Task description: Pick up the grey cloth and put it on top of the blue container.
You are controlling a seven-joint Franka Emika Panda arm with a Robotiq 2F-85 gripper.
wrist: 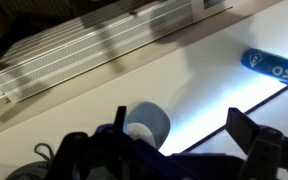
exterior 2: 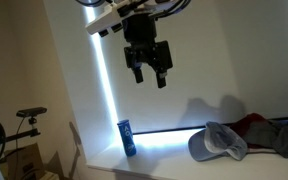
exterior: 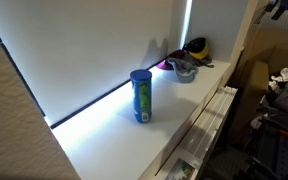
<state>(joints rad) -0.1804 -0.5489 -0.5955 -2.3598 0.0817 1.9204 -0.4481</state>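
Since black two-finger hand (exterior 2: 150,74) hangs high with fingers spread and empty, pickup not yet begun. Floppy dark grey cloth (exterior 2: 220,143) lies crumpled on smooth white table (exterior: 109,140), far below hand, off to one side. Tall slim blue cylindrical container (exterior 2: 127,137), green-yellow label, stands upright below opposite side; flat lid bare, likely awaiting drape.

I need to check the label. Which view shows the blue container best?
In an exterior view the blue container stands whole and close, label visible. In an exterior view it is small and dim; the wrist view crops it at the edge.
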